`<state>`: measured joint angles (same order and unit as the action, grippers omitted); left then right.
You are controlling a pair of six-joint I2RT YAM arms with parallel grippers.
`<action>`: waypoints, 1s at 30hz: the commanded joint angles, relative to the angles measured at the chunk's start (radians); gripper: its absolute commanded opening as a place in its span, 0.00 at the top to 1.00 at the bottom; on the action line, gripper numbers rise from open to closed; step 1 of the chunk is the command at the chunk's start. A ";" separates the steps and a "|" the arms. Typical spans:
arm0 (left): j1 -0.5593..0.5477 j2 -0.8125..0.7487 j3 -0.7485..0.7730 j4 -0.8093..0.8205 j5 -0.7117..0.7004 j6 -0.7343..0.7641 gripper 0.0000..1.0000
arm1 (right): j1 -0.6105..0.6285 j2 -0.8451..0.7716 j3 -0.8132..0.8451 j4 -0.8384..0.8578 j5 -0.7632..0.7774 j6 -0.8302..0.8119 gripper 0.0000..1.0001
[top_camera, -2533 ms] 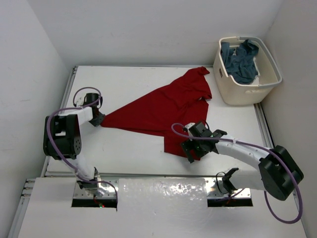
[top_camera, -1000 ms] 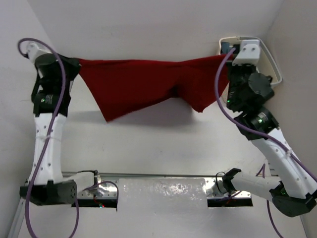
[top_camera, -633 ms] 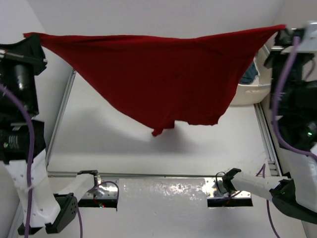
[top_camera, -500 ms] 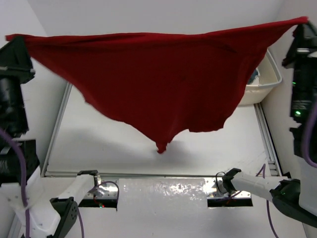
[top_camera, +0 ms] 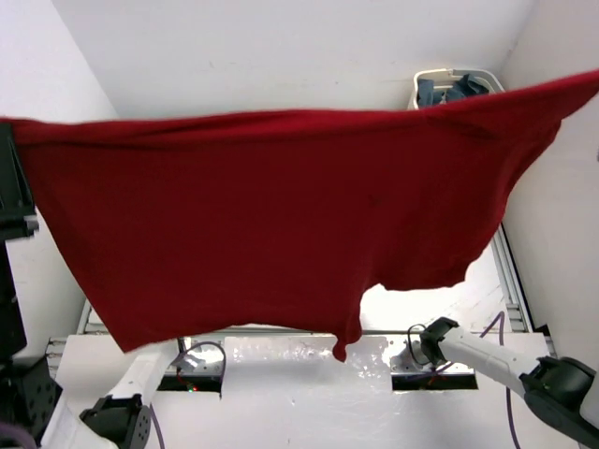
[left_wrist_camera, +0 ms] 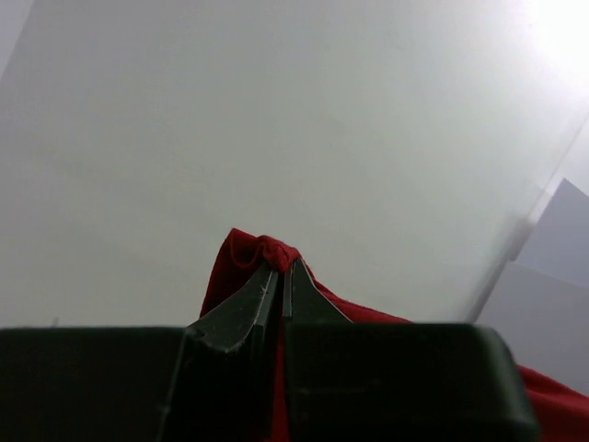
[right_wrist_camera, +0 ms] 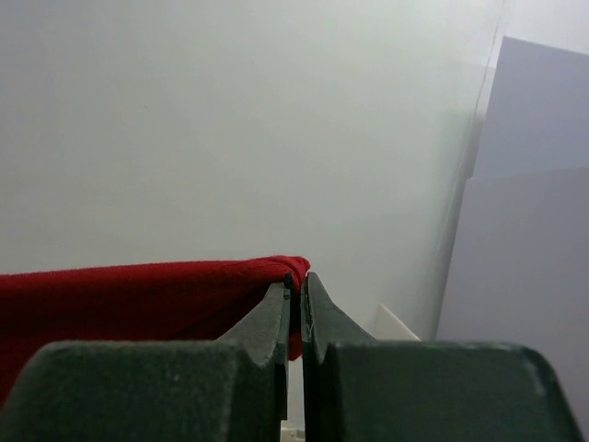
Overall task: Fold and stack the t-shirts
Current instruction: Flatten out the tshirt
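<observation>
The red t-shirt (top_camera: pixel 281 215) hangs spread wide, high in the air close to the top camera, and fills most of that view. My left gripper (left_wrist_camera: pixel 282 274) is shut on one bunched corner of the red t-shirt (left_wrist_camera: pixel 258 250). My right gripper (right_wrist_camera: pixel 295 285) is shut on the opposite corner of the red t-shirt (right_wrist_camera: pixel 138 285). In the top view the left gripper shows partly at the left edge; the right one lies beyond the frame. A blue-grey t-shirt (top_camera: pixel 459 90) lies crumpled in the basket at the back right. No white t-shirt shows.
The cream laundry basket (top_camera: pixel 423 86) peeks above the stretched cloth at the back right. Most of the table is hidden behind the shirt; a strip of it (top_camera: pixel 487 281) shows at the right. The right arm's base (top_camera: pixel 487 360) sits at the near edge.
Both arms have lifted the red shirt from the table and stretched it wide; over the last second it rose and came nearer the camera, covering most of the table.
</observation>
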<state>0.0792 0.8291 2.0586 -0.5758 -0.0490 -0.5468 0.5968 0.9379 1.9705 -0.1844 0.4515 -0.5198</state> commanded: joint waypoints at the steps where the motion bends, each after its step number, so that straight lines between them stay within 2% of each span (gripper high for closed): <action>1: 0.010 -0.047 -0.034 0.007 0.018 -0.019 1.00 | -0.008 -0.051 0.001 0.034 -0.036 0.007 1.00; 6: 0.016 -0.110 -0.136 0.008 0.040 -0.050 1.00 | -0.008 -0.085 -0.100 0.055 -0.010 -0.005 1.00; 10: 0.019 -0.139 -0.273 0.005 -0.017 -0.080 1.00 | -0.008 -0.087 -0.220 0.105 0.041 -0.014 1.00; 16: 0.017 -0.142 -0.536 0.074 -0.041 -0.139 1.00 | -0.008 -0.021 -0.458 0.346 0.225 -0.100 1.00; 17: 0.016 -0.136 -0.622 0.111 -0.041 -0.148 1.00 | -0.008 -0.008 -0.517 0.370 0.248 -0.105 1.00; 19: 0.017 -0.092 -0.719 0.149 -0.045 -0.169 1.00 | -0.008 0.039 -0.583 0.434 0.266 -0.111 1.00; 23: 0.016 0.049 -0.808 0.206 -0.054 -0.160 1.00 | -0.028 0.159 -0.625 0.531 0.315 -0.144 1.00; 26: 0.017 0.125 -0.857 0.273 -0.086 -0.153 1.00 | -0.132 0.268 -0.596 0.498 0.276 -0.059 1.00; 27: 0.017 0.145 -0.862 0.283 -0.100 -0.153 1.00 | -0.205 0.324 -0.558 0.434 0.224 0.043 1.00; 30: 0.017 0.238 -0.859 0.318 -0.126 -0.128 1.00 | -0.273 0.406 -0.532 0.398 0.145 0.147 1.00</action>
<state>0.0803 1.0546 1.1774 -0.3973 -0.1207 -0.6952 0.3878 1.3170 1.3731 0.1780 0.6506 -0.5095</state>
